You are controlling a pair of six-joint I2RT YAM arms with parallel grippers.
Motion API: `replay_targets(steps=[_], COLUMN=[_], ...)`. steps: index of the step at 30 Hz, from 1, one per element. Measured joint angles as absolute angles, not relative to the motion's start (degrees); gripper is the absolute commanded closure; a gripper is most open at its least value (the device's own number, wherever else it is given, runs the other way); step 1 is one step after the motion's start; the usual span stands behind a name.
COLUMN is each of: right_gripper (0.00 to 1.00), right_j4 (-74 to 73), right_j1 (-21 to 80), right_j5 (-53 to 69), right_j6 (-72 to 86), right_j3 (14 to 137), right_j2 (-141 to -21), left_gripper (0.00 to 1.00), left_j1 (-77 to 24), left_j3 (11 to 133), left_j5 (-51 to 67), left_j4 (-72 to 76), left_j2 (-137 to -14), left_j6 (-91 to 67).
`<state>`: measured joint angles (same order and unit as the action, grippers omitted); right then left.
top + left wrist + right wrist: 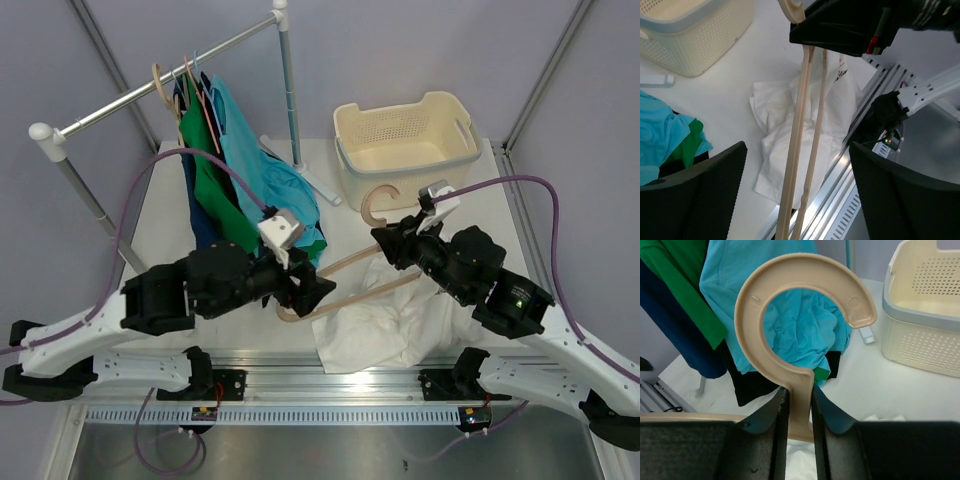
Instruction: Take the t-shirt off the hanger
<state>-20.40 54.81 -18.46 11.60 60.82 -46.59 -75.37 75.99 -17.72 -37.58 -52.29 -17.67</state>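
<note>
T-shirt lies crumpled on the counter beneath the bare hanger: removal looks done. Your right hand clamps its neck; left hand wide.

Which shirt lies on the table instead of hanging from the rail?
The white t-shirt, crumpled on the table at its near edge; the teal shirt and the green shirt hang from the rail.
</note>
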Motion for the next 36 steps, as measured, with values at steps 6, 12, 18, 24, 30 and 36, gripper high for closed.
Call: replay_targets(steps=[6, 12, 18, 24, 30, 36], right_gripper=[1.00, 1.00, 1.00, 0.80, 0.74, 0.45], right_j4=[-18.2, -17.5, -16.4, -16.0, -15.2, -14.6], right_j1=[54.8, 54.8, 54.8, 54.8, 54.8, 54.8], right_j5=[-16.7, -16.4, -15.9, -15.4, -15.0, -14.0], right_j6=[12.1, 12.0, 11.5, 10.6, 10.6, 11.7], right_j3=[60.1, 59.5, 59.3, 59.1, 59.1, 59.2], right_j2=[-46.7, -45.3, -44.8, -45.4, -45.9, -46.2], left_gripper=[0.28, 0.72, 1.00, 1.00, 1.00, 1.00], left_j1=[-75.4, -75.4, -75.2, -75.6, -75.6, -75.5], left_j3=[76.1, 76.1, 76.2, 76.2, 76.0, 75.4], left_j5=[-17.3, -17.2, -16.0, -15.0, -15.7, -18.0], left_j4=[-39.9, -41.1, -41.3, -41.3, -41.4, -41.8], left_j2=[-61.0, -61.9, -61.9, -61.8, -61.1, -59.5], left_j6=[-17.2, -17.8, -18.5, -19.3, -20.5, -21.5])
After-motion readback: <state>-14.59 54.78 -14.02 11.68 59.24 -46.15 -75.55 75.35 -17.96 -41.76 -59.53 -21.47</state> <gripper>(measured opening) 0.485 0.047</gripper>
